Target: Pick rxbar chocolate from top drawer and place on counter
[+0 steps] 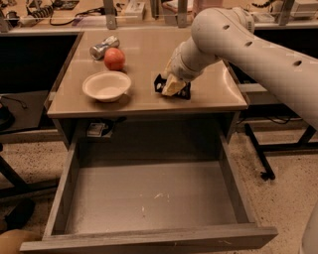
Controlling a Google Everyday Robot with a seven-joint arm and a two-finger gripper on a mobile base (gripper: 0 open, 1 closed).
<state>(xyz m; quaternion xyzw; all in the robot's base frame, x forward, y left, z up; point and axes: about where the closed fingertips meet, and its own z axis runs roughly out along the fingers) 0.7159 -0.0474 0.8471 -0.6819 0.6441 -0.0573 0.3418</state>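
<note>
The top drawer [149, 242] is pulled fully open below the counter, and its scuffed grey floor holds nothing. The rxbar chocolate [185, 92], black-wrapped, lies on the tan counter [149, 54] near its right front part. My gripper [171, 85] is down on the bar, with my pale arm reaching in from the upper right and covering the bar's middle. Only the bar's black ends show on either side of the gripper.
A white bowl [106, 85] sits at the counter's left front. A red apple [114, 58] and a silver can [103, 47] lie behind it. A cluttered bench [124, 12] runs along the back. A table leg [258, 154] stands at the right.
</note>
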